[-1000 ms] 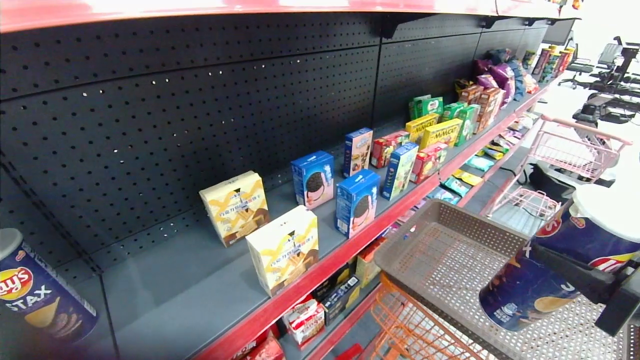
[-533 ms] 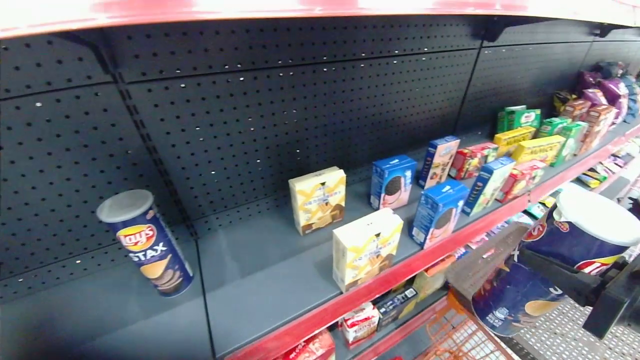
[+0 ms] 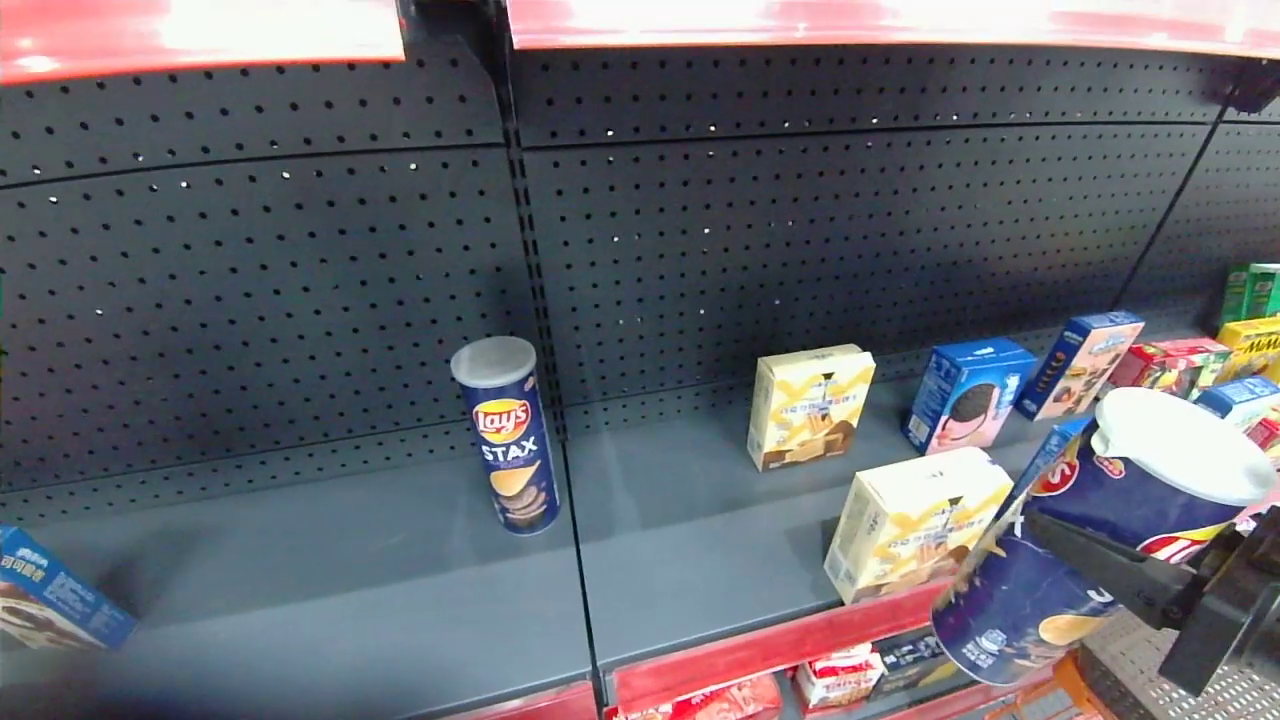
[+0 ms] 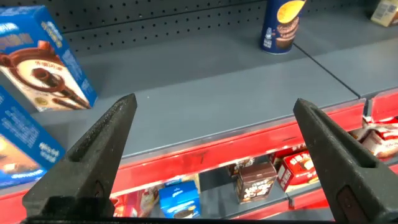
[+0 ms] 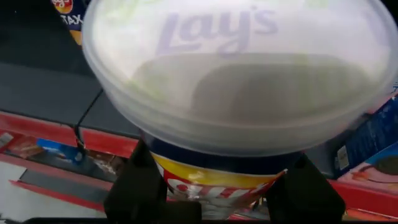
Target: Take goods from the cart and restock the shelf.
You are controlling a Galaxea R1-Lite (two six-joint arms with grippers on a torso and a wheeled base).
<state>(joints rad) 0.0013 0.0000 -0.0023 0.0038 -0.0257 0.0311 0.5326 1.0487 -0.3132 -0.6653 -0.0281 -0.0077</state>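
At the lower right of the frame we are clamping the tilted chips can (image 3: 1150,480) around its middle in our right hand (image 3: 1115,572), just in front of the front yellow box (image 3: 915,520), so swinging it in low is risking knocking that box over. Our left hand (image 4: 214,124) is gaping wide and empty above the shelf (image 3: 400,580), and a tilted landing is risking a roll toward the standing can (image 3: 505,435) at centre.

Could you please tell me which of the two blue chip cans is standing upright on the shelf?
The grey-lidded can on the shelf by the back panel's seam; the white-lidded can is tilted, held in the right end effector.
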